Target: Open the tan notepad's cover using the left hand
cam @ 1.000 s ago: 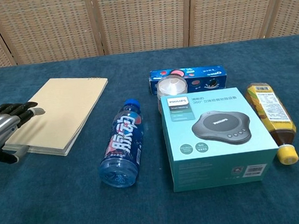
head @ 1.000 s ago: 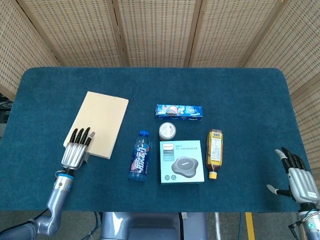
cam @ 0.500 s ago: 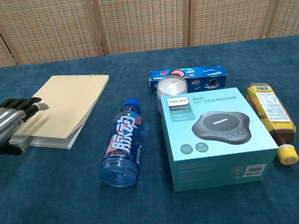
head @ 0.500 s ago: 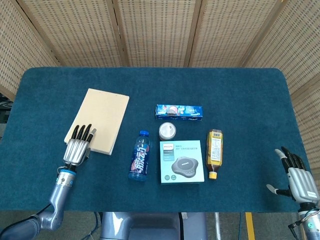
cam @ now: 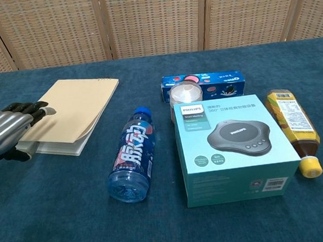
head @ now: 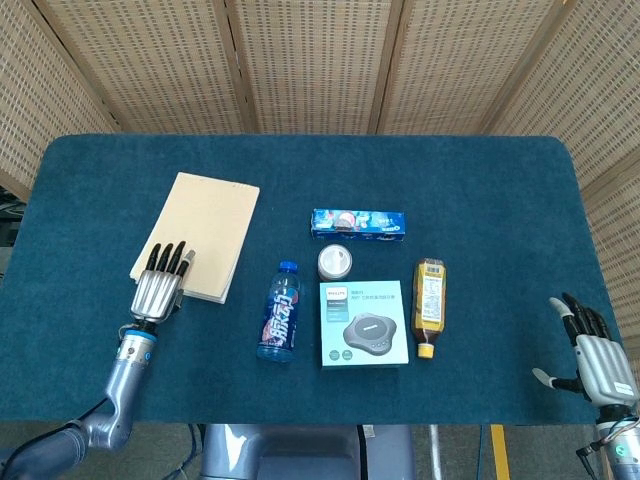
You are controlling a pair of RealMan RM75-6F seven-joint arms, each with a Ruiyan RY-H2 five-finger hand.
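Note:
The tan notepad lies closed on the blue table's left side, long edge running away from me. My left hand lies palm down at its near left corner. The dark fingertips rest on the cover, and the thumb sits low beside the notepad's near edge. Whether the thumb touches the pages I cannot tell. My right hand hangs at the table's near right corner, fingers spread, holding nothing; the chest view does not show it.
A blue drink bottle lies just right of the notepad. Beyond it are a teal Philips box, a white round tub, a blue cookie box and a lying yellow-capped bottle.
The left hand has slid forward and the notepad has shifted a little away from me under its fingers. The right hand has not moved.

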